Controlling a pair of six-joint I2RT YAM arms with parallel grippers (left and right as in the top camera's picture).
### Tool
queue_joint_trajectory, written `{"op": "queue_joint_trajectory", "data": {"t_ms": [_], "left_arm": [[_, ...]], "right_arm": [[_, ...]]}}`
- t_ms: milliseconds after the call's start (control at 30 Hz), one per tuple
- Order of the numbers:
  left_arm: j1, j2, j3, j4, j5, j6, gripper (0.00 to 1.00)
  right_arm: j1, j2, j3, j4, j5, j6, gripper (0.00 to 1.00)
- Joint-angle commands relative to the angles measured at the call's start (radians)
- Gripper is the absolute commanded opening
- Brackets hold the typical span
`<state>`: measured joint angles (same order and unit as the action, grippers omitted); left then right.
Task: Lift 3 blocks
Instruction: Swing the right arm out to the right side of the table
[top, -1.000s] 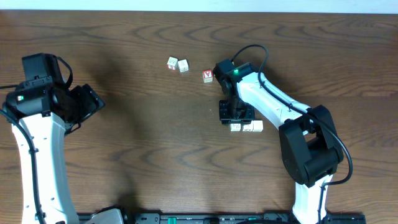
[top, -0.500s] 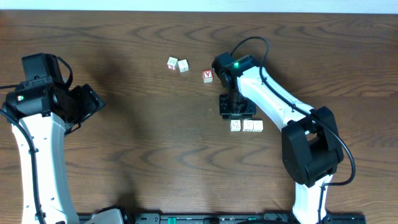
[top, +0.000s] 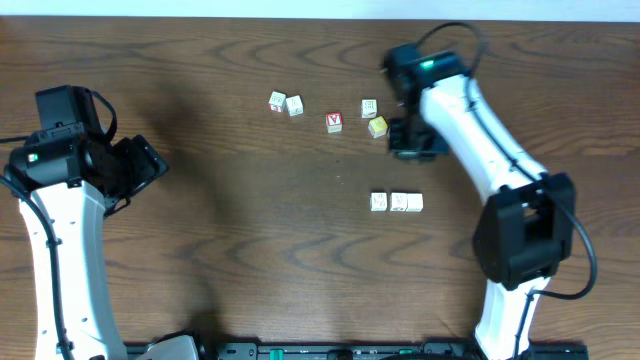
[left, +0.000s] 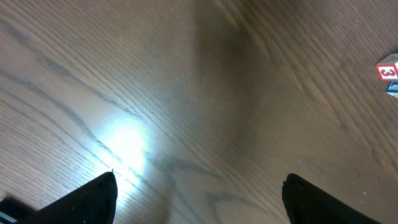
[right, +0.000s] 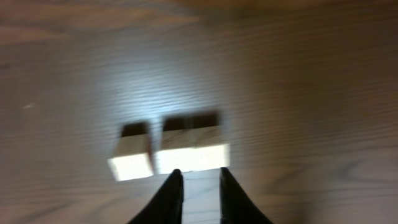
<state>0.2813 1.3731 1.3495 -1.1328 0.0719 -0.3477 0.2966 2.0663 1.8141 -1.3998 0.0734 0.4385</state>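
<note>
**Right gripper** (right: 199, 175): its fingers (right: 169, 200) are drawn almost together with a slim gap between them. Nothing lies in that gap, so they grasp nothing. The wrist view is blurred.

**Ahead of the fingertips:** the blocks (right: 186, 152) are three pale cubes in one row on the table (right: 298, 81). Two touch side to side, and the third sits just beside them across a thin gap. In the overhead view the blocks (top: 398, 202) lie apart from the right gripper (top: 408, 140), with bare wood between.

**On the fingers' other side:** a yellow cube (top: 377, 126) sits just beside the gripper, with a white cube (top: 369, 108) next beyond it. Farther out stands a red-lettered cube (top: 334, 122). I judge that none of these belongs to the task.

**Left gripper** (left: 199, 196): its fingers are spread wide and empty over bare wood, well apart from the row.

**Assessment:** all three blocks rest on the table and none is lifted. The step in hand appears to be withdrawing the right arm from the row. The next move calls for taking the right arm away to the right and leaving the row as it is.
</note>
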Motion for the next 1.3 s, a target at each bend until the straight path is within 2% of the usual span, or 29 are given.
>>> {"op": "queue_joint_trajectory", "data": {"t_ms": [0, 167, 267, 433, 667, 833, 967, 1033, 1067, 1100, 1133, 1167, 1200, 1267], "left_arm": [[0.005, 0.002, 0.010, -0.004, -0.005, -0.009, 0.85], [0.005, 0.002, 0.010, -0.004, -0.005, -0.009, 0.85], [0.005, 0.002, 0.010, -0.004, -0.005, -0.009, 0.85], [0.005, 0.002, 0.010, -0.004, -0.005, -0.009, 0.85], [0.005, 0.002, 0.010, -0.004, -0.005, -0.009, 0.85], [0.005, 0.002, 0.010, -0.004, -0.005, -0.009, 0.85], [0.005, 0.002, 0.010, -0.004, -0.005, -0.009, 0.85], [0.005, 0.002, 0.010, -0.004, -0.005, -0.009, 0.85], [0.005, 0.002, 0.010, -0.004, -0.005, -0.009, 0.85], [0.005, 0.002, 0.010, -0.004, -0.005, -0.009, 0.85], [0.005, 0.002, 0.010, -0.004, -0.005, -0.009, 0.85], [0.005, 0.002, 0.010, -0.004, -0.005, -0.009, 0.85], [0.005, 0.002, 0.010, -0.004, -0.005, -0.009, 0.85], [0.005, 0.002, 0.010, -0.004, -0.005, -0.009, 0.85]], "right_arm": [[-0.092, 0.006, 0.005, -0.008, -0.054, -0.100, 0.15], [-0.243, 0.006, 0.003, -0.017, -0.225, -0.234, 0.16], [-0.323, 0.006, 0.003, -0.036, -0.293, -0.268, 0.16], [-0.436, 0.006, 0.003, -0.113, -0.299, -0.292, 0.02], [-0.528, -0.029, 0.001, -0.211, -0.299, -0.320, 0.01], [-0.531, -0.177, -0.087, -0.212, -0.280, -0.328, 0.02], [-0.531, -0.395, -0.277, -0.104, -0.274, -0.311, 0.04], [-0.532, -0.512, -0.387, -0.036, -0.242, -0.265, 0.12], [-0.533, -0.578, -0.452, 0.009, -0.219, -0.234, 0.27], [-0.533, -0.622, -0.499, 0.045, -0.207, -0.215, 0.57], [-0.533, -0.673, -0.553, 0.090, -0.203, -0.204, 0.81], [-0.533, -0.725, -0.611, 0.143, -0.204, -0.203, 0.95], [-0.533, -0.763, -0.653, 0.181, -0.205, -0.203, 0.99], [-0.533, -0.819, -0.719, 0.237, -0.206, -0.203, 0.99]]}}
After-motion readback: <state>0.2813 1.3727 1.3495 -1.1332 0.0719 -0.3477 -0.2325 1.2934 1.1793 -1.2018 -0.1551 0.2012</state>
